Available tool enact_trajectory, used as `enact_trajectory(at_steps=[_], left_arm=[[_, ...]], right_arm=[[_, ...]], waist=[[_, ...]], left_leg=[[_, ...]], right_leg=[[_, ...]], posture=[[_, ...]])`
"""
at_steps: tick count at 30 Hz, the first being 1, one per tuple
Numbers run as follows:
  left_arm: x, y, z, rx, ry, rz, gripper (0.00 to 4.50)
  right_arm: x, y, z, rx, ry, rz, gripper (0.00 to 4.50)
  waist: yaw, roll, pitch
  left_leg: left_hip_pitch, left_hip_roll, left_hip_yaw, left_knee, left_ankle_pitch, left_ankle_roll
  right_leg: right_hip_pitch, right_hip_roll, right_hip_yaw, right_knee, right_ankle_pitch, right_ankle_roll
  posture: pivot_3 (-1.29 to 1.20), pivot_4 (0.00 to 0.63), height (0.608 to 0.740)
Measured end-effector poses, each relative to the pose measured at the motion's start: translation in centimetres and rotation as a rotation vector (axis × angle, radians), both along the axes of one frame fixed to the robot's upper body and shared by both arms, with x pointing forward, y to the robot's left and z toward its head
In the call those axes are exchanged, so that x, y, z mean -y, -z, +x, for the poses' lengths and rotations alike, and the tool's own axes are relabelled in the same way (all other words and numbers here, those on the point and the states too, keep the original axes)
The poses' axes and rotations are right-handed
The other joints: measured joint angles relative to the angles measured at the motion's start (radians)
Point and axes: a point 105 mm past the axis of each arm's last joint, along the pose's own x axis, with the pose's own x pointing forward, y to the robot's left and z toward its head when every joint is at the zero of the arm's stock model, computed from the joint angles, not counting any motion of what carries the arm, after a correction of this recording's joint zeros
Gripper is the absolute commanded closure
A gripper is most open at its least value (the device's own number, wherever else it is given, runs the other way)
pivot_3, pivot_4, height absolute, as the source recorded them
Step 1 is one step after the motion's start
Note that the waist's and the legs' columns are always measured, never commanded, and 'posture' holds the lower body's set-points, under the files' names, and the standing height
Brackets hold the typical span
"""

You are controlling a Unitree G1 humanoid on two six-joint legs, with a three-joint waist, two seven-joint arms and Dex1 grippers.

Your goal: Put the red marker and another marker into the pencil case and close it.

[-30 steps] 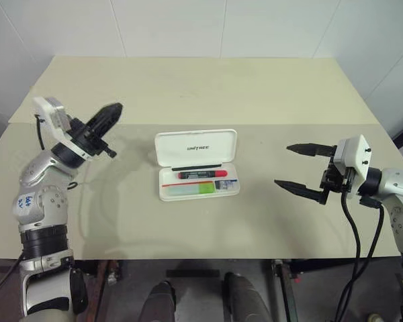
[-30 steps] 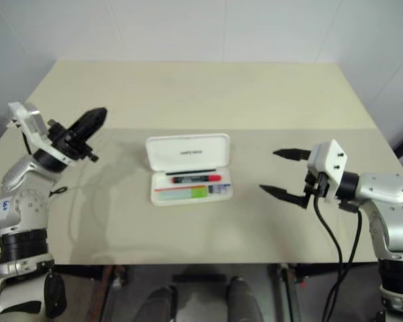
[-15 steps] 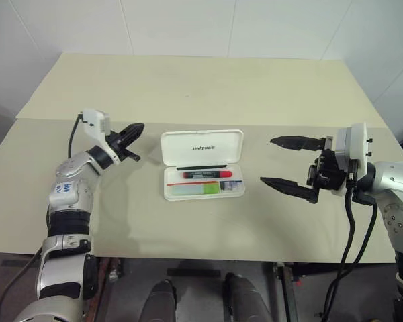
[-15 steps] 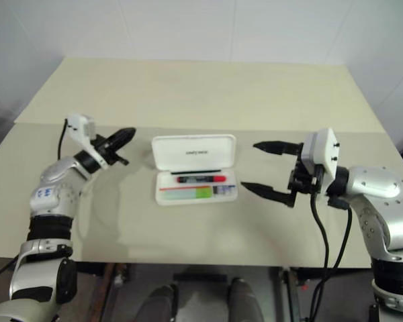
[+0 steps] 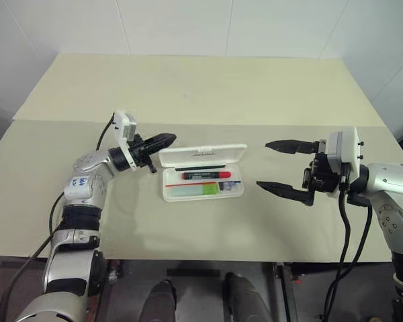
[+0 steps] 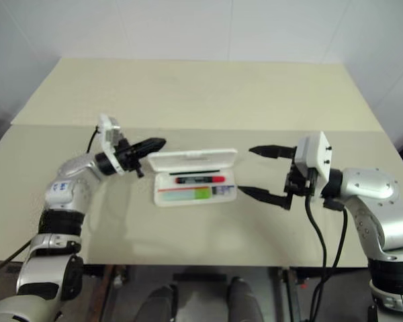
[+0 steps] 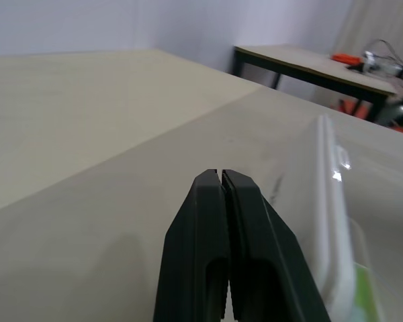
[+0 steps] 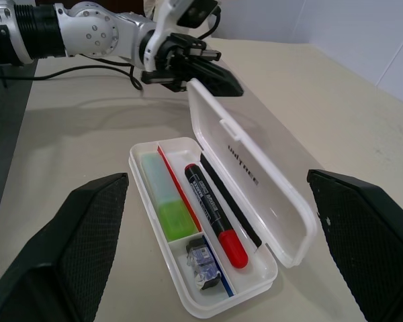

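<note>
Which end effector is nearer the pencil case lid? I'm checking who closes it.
Left. The left end effector is shut at the pencil case lid's left end; the right end effector stands open, apart beside it.

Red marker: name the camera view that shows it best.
The right wrist view: the red marker lies close and whole inside the open pencil case. Both eye views show it small, as a red-tipped bar. The left wrist view catches just the case's lid edge.
</note>
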Motion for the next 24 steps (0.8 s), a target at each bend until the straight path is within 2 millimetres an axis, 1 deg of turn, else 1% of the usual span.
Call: enact_trajectory(at_steps=[5, 8, 10, 13, 15, 17, 21, 24], left_arm=[[0.1, -0.2, -2.2, 0.007, 0.138, 0.057, 4.48], [0.4, 0.1, -3.5, -0.001, 0.224, 0.141, 4.48], [0.6, 0.9, -4.0, -0.028, 0.260, 0.199, 4.48], [1.2, 2.8, -4.4, -0.070, 0.288, 0.269, 4.48], [1.4, 3.5, -4.4, -0.087, 0.296, 0.303, 4.48], [1.4, 3.8, -4.3, -0.091, 0.286, 0.320, 4.48], [1.2, 4.5, -3.6, -0.115, 0.234, 0.336, 4.48], [1.0, 5.0, -2.5, -0.127, 0.182, 0.356, 4.48]], right_arm=[[0.1, 0.3, 0.0, -0.007, 0.005, -0.002, 0.00], [0.1, 0.3, 0.0, -0.007, 0.006, -0.001, 0.00], [0.0, 0.3, 0.0, -0.006, 0.005, 0.005, 0.00], [0.0, 0.3, 0.1, -0.005, 0.007, 0.011, 0.00], [-0.1, 0.3, 0.1, -0.004, 0.010, 0.014, 0.00], [-0.1, 0.3, 0.2, -0.003, 0.015, 0.017, 0.00], [-0.1, 0.3, 0.3, -0.001, 0.026, 0.022, 0.00], [-0.1, 0.3, 0.4, 0.001, 0.038, 0.027, 0.00]], waist=[[0.001, 0.000, 0.000], [0.001, 0.000, 0.000], [0.001, 0.000, 0.000], [0.001, 0.000, 0.000], [0.001, 0.000, 0.000], [0.001, 0.000, 0.000], [0.000, 0.000, 0.000], [0.001, 0.000, 0.000]], left_leg=[[0.000, 0.000, 0.000, 0.000, 0.000, 0.000], [0.000, 0.000, 0.000, 0.000, 0.000, 0.000], [0.000, 0.000, 0.000, 0.000, 0.000, 0.000], [0.000, 0.000, 0.000, 0.000, 0.000, 0.000], [0.000, 0.000, 0.000, 0.000, 0.000, 0.000], [0.000, 0.000, 0.000, 0.000, 0.000, 0.000], [0.000, 0.000, 0.000, 0.000, 0.000, 0.000], [0.000, 0.000, 0.000, 0.000, 0.000, 0.000]], right_leg=[[0.000, 0.000, 0.000, 0.000, 0.000, 0.000], [0.000, 0.000, 0.000, 0.000, 0.000, 0.000], [0.000, 0.000, 0.000, 0.000, 0.000, -0.001], [0.000, 0.000, 0.000, 0.000, 0.000, -0.001], [0.000, 0.000, 0.000, 0.000, 0.000, -0.001], [0.000, 0.000, 0.000, 0.000, 0.000, -0.001], [0.000, 0.000, 0.000, 0.000, 0.000, -0.001], [0.000, 0.000, 0.000, 0.000, 0.000, -0.001]], posture=[[0.00, 0.150, 0.740], [0.00, 0.150, 0.740], [0.00, 0.150, 0.740], [0.00, 0.150, 0.740], [0.00, 0.150, 0.740], [0.00, 0.150, 0.740], [0.00, 0.150, 0.740], [0.00, 0.150, 0.740]])
